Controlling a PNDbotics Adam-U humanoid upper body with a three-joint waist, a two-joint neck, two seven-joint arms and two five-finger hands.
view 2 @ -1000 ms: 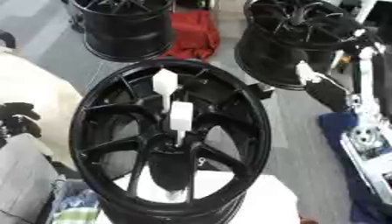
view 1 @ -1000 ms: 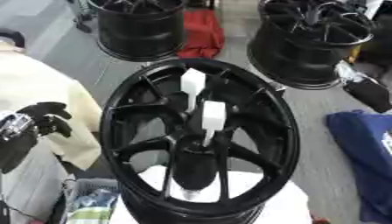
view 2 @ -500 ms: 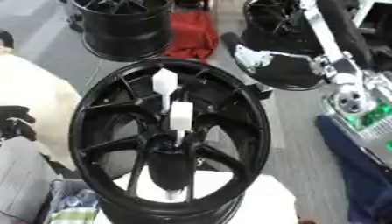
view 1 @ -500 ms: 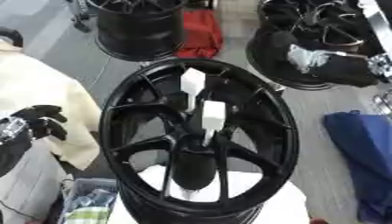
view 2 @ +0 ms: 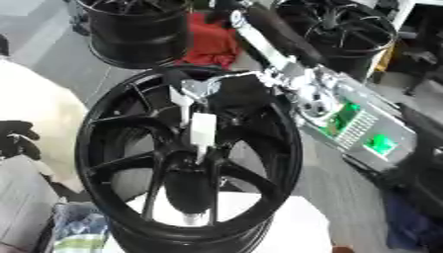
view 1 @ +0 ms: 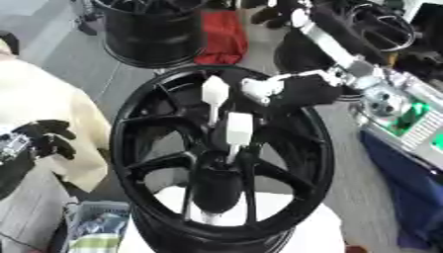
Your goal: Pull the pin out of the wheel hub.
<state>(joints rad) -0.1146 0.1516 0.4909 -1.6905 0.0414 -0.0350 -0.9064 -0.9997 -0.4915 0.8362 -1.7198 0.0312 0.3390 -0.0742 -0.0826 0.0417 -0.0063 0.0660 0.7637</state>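
A black spoked wheel hub [view 1: 138, 148] stands tilted in the middle of both views. Two white pins rise from it: a taller one [view 1: 214, 91] near the upper rim and a shorter one [view 1: 239, 129] above the centre bore. My right hand [view 1: 303, 91] comes in from the upper right over the rim. Its pale front part sits just right of the taller pin's head; whether it touches the pin is unclear. My left hand [view 1: 43, 141] lies at the far left on cream cloth, fingers curled, holding nothing.
Two more black wheels stand behind, one at the back left [view 1: 152, 29] and one at the back right [view 2: 342, 29], with a red bundle [view 1: 221, 37] between them. Cream cloth [view 1: 52, 104] lies left, blue cloth [view 1: 407, 183] right, and a white surface [view 1: 294, 232] under the hub.
My right arm has swung in from the right edge across the hub's rim, and its hand has come up beside the taller pin. Both pins stand as before. The left hand has barely moved.
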